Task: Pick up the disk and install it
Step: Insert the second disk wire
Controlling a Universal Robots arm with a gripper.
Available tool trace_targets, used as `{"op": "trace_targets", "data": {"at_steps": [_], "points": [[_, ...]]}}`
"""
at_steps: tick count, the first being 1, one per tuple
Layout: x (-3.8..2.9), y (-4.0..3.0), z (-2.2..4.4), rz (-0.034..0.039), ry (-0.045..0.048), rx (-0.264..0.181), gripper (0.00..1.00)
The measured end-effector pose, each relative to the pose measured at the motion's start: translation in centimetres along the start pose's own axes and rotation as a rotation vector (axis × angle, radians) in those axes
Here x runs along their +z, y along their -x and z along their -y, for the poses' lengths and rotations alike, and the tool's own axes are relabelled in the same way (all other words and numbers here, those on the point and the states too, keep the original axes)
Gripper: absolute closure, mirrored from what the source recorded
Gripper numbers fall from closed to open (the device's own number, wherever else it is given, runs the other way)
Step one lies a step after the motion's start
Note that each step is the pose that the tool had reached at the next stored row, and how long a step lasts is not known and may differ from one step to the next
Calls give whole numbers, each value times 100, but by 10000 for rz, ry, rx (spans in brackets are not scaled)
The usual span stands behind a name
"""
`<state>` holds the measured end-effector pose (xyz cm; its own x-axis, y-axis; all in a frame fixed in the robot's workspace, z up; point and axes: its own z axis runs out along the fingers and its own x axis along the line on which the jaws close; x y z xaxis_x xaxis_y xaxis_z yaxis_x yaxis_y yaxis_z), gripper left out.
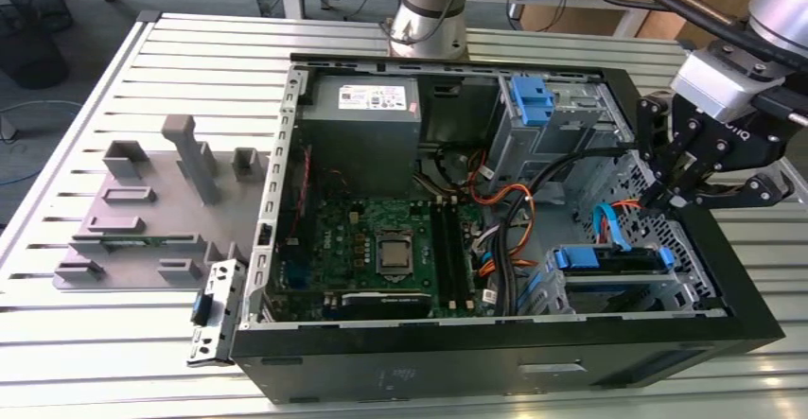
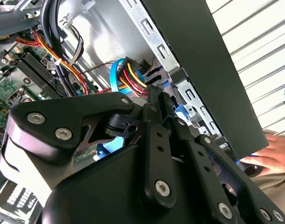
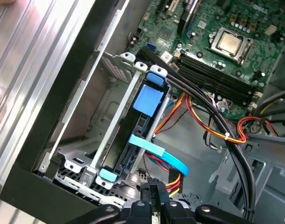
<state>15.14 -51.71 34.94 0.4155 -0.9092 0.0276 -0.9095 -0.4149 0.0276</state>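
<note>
The disk sits in the lower drive cage of the open computer case, its blue carrier frame showing along the top. In the first wrist view the disk stands on edge between the cage's rails, with a blue tab at one end. A blue flat cable and a bundle of coloured wires run to it. My gripper hangs above the case's wall on the exterior view's right, just above the disk. Its fingers are nearly shut, seemingly with something thin between them. The second wrist view looks past the gripper at the cables.
Inside the case lie a green motherboard, a grey power supply and an upper cage with a blue latch tab. A grey slotted fixture stands to the exterior view's left. A person's hand rests outside the case wall.
</note>
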Motion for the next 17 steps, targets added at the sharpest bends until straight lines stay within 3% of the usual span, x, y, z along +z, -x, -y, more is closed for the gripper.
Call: {"op": "trace_targets", "data": {"at_steps": [13,17], "points": [[1,0,0,2,1,27,83],[3,0,0,18,16,572,83]]}}
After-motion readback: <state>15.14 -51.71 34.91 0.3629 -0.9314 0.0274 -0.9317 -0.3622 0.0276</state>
